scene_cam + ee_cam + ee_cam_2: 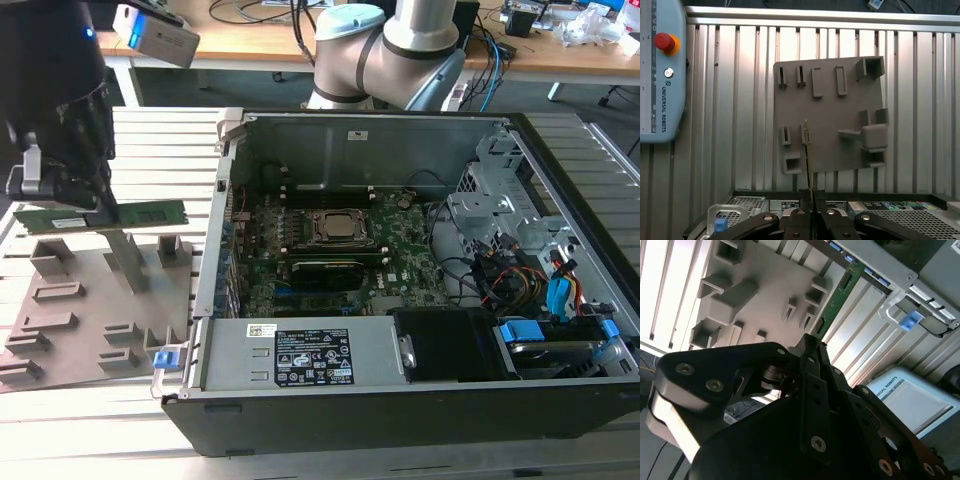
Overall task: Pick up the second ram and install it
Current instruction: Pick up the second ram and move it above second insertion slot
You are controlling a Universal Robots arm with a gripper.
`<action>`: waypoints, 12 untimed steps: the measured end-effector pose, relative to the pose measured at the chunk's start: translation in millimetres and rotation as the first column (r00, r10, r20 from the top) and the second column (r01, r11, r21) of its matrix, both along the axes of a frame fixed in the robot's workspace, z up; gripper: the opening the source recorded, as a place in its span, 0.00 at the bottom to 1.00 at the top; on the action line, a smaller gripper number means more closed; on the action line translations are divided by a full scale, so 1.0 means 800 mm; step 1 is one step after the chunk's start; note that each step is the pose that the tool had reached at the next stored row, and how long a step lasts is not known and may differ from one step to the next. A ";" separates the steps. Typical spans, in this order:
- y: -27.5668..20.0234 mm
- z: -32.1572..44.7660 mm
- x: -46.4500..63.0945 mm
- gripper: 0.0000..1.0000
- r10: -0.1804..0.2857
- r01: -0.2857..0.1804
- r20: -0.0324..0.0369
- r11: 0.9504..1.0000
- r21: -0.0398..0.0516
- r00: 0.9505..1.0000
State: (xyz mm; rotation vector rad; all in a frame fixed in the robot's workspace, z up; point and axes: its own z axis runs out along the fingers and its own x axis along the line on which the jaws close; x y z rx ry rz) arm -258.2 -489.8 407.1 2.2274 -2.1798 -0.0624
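- The gripper (97,204) hangs over the grey tray (90,325) at the exterior view's left, well apart from the open computer case (380,135).
- Its fingers (798,218) are pinching the ram stick (145,213). In the first wrist view the stick is edge-on, clamped between the two black fingers.
- In the exterior view the stick is held long side level, with about equal lengths jutting out on both sides of the fingers. It sits above the tray's upright posts (125,255). I cannot tell whether its lower edge is clear of the tallest post.
- The step in hand looks like the carry from tray to board.
- Done well, this means a straight lift until the stick is plainly free of the posts before any sideways travel.
- The grip sits near the middle, so either end could still tip. A slow, smooth carry would help hold the stick square in the fingers.
- The case's near wall (214,250) stands between the tray and the motherboard (405,268), so the stick needs height to pass over that rim.
- The memory slots appear to run beside the processor socket (342,228). I cannot tell which one is free.
- The main risks are a knock on the wall or a twist in the pinch, either of which would spoil the alignment with the slot.
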 end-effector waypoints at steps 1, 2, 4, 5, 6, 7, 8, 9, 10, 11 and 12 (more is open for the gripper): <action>0.0000 0.0000 0.004 0.14 0.000 0.000 0.000 1.000 0.000 1.000; 0.0000 0.0000 0.006 0.14 0.000 0.000 0.000 1.000 0.000 1.000; 0.0000 0.0000 0.015 0.14 0.000 0.000 0.000 1.000 0.000 1.000; 0.0000 0.0000 0.021 0.14 0.000 0.000 0.000 1.000 0.000 1.000; 0.0000 0.0000 0.025 0.14 0.000 0.000 0.000 1.000 0.000 1.000; 0.0000 -0.0001 0.031 0.14 0.000 0.000 0.000 1.000 0.000 1.000; 0.0000 0.0000 0.033 0.14 0.000 0.000 0.000 1.000 0.000 1.000; 0.0000 0.0000 0.035 0.14 0.000 0.000 0.000 1.000 0.000 1.000; 0.0000 0.0000 0.038 0.14 0.000 0.000 0.000 1.000 0.000 1.000; 0.0000 0.0000 0.043 0.14 0.000 0.000 0.000 1.000 0.000 1.000; 0.0000 0.0000 0.050 0.14 0.000 0.000 0.000 1.000 0.000 1.000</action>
